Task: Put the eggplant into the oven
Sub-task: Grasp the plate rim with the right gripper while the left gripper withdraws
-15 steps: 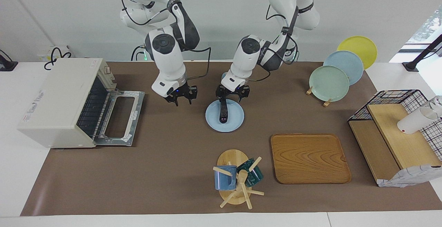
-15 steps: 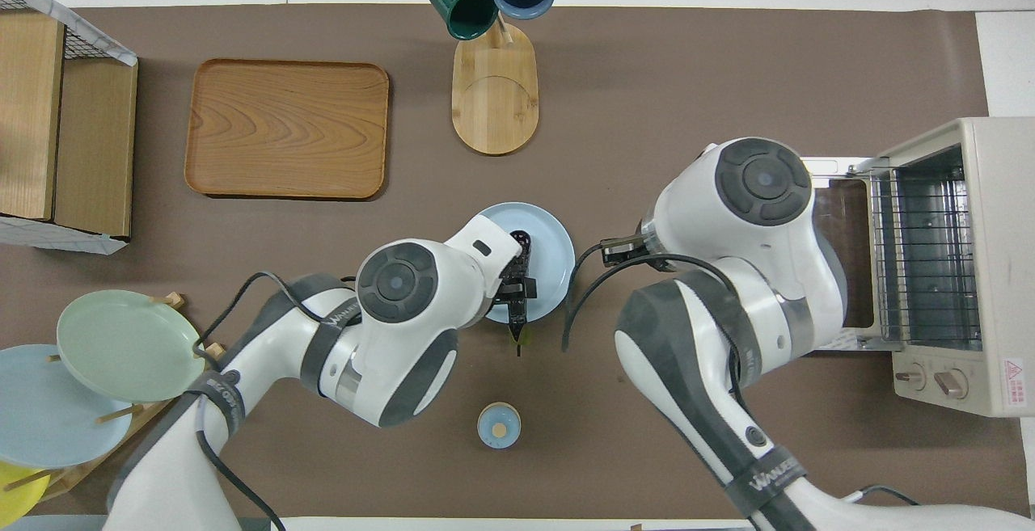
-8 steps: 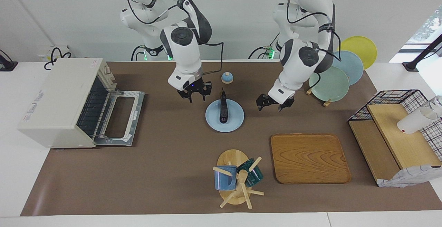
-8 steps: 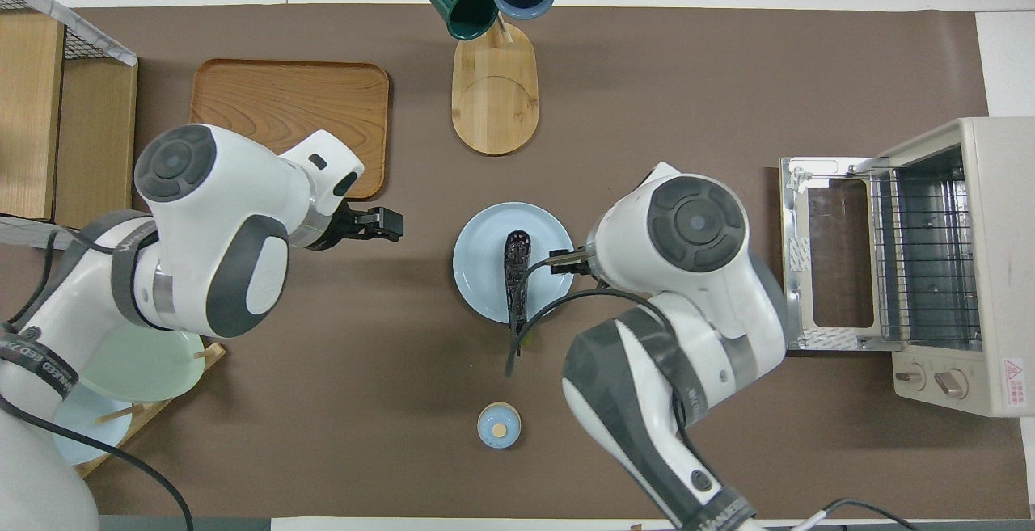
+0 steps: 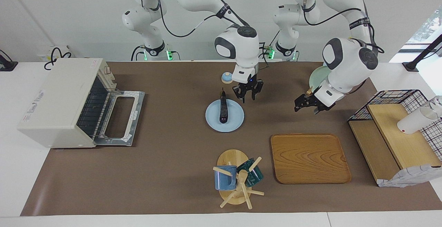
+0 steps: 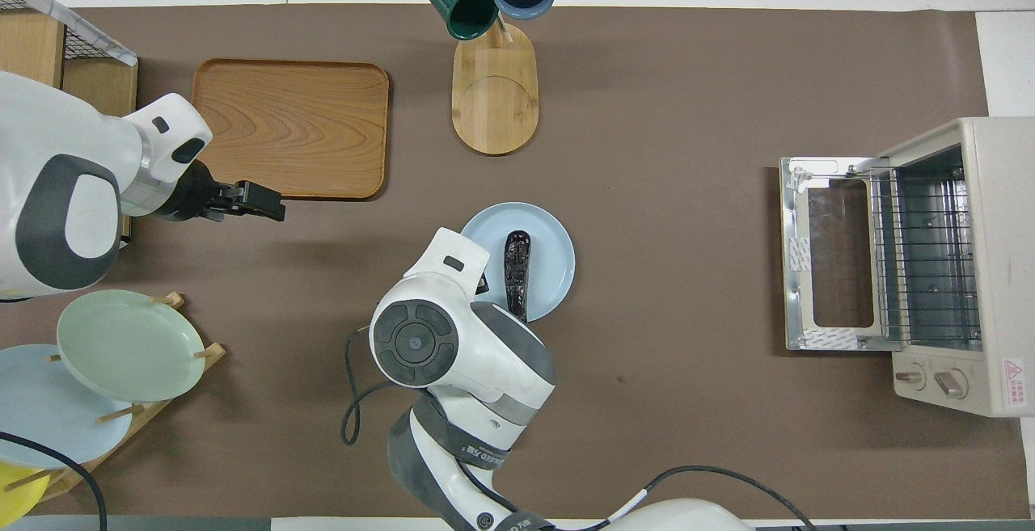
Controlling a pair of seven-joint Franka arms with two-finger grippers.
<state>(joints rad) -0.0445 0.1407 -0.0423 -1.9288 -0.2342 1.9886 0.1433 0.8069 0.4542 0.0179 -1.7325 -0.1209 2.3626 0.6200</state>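
Observation:
The eggplant (image 5: 223,111) lies lengthwise on a light blue plate (image 5: 235,120) in the middle of the table; it also shows in the overhead view (image 6: 516,271) on the plate (image 6: 551,246). The oven (image 5: 57,99) stands at the right arm's end with its door (image 5: 119,116) folded down and the wire rack showing (image 6: 926,256). My right gripper (image 5: 247,95) hangs open and empty just above the table beside the plate's edge, apart from the eggplant; overhead its wrist hides it. My left gripper (image 5: 306,106) (image 6: 257,201) is open and empty, raised over bare mat near the plate rack.
A small blue lid (image 5: 227,77) sits nearer to the robots than the plate. A mug tree (image 5: 236,178) and a wooden tray (image 5: 309,158) lie farther out. A plate rack (image 6: 121,345) and a wire-and-wood shelf (image 5: 397,130) stand at the left arm's end.
My right gripper swung from the oven side of the plate across to its other edge. My left gripper pulled away from the plate toward its own end. The eggplant has not moved.

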